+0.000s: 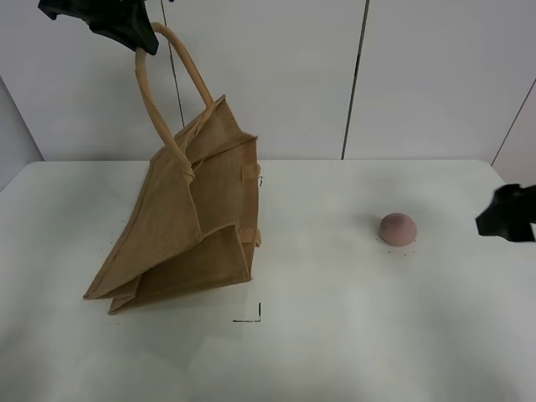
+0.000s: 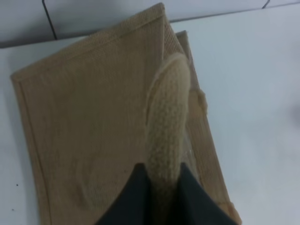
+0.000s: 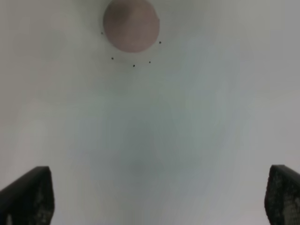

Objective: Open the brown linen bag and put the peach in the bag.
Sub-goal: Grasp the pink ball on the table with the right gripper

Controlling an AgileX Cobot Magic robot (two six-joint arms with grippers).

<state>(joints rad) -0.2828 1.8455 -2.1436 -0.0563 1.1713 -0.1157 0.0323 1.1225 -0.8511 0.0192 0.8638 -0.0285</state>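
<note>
Table [image 1: 352, 335]: white.
Bag [image 1: 197, 218]: tan jute, tilted, hanging by handle [image 1: 155, 100].
Peach [image 1: 398, 228]: dusty pink, well right of bag.
Left gripper [image 1: 134, 35]: clamped on handle.
Right gripper [image 1: 505, 213]: spread, empty.
Right-wrist view: dots [image 3: 133, 65] ringing peach.

White table [image 1: 335, 352]: bag [image 1: 193, 226], peach [image 1: 397, 228] (well apart)

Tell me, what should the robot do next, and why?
Probably ease the right gripper left and down until its open jaws straddle the peach. The left gripper is shut on a handle of the brown linen bag, holding it up, while the peach sits untouched on the table, to the left of the right gripper.
</note>
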